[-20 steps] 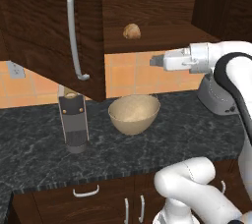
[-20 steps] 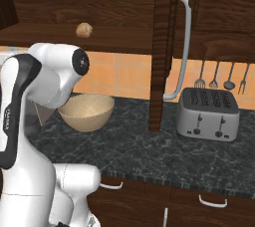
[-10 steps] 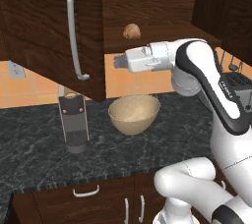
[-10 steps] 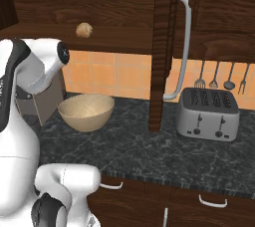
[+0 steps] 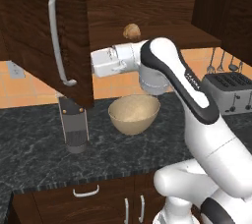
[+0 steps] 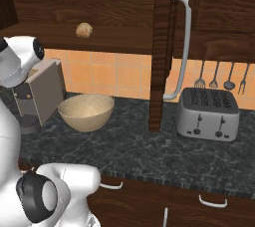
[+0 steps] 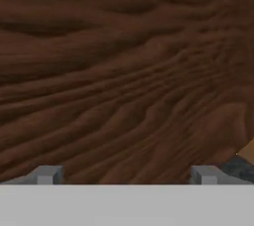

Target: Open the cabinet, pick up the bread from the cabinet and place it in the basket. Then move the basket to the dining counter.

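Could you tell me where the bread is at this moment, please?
The bread sits on the shelf of the open cabinet, above the basket on the black counter; the left base view shows it just above the robot's forearm.

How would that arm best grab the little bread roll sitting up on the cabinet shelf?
Probably across the middle of the bread, one finger on each side, coming straight in from the open front. It is small and round, so its widest part gives the steadiest hold. The cabinet closes it in above and behind, and the opened doors flank the gap, leaving the front as the free way in.
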You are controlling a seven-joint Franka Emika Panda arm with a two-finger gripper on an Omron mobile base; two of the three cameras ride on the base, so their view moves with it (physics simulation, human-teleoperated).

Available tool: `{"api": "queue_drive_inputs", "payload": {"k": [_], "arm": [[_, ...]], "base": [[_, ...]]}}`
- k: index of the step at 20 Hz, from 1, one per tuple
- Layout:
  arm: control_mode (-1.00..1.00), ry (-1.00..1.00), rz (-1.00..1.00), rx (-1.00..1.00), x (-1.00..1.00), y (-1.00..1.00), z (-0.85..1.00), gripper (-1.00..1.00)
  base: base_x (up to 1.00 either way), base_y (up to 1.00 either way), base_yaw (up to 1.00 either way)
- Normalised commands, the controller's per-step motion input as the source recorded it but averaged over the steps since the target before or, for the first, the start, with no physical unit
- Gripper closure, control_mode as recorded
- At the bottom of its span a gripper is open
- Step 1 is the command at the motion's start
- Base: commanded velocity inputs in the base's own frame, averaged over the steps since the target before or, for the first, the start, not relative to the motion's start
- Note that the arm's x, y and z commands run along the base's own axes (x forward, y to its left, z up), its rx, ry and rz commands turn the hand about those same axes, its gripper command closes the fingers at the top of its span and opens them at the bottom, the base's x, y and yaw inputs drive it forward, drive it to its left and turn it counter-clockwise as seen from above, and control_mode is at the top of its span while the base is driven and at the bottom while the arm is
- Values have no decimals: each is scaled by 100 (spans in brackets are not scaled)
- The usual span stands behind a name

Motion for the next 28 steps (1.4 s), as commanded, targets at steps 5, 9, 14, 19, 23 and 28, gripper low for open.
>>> {"api": "queue_drive_inputs", "payload": {"k": [5, 9, 14, 19, 23, 28], "arm": [[-100, 0, 9, 0, -53, 99, 0, -100], [-100, 0, 1, -4, -49, 100, 0, -100], [-100, 0, 0, -8, -30, 100, 0, -100], [-100, -3, 0, -5, -11, 70, 0, -100], [-100, -10, -2, 1, -5, -24, 0, -100], [-100, 0, -22, 0, -6, -96, 0, -100]], "base": [[0, 0, 0], [0, 0, 0], [0, 0, 0], [0, 0, 0], [0, 0, 0], [0, 0, 0]]}}
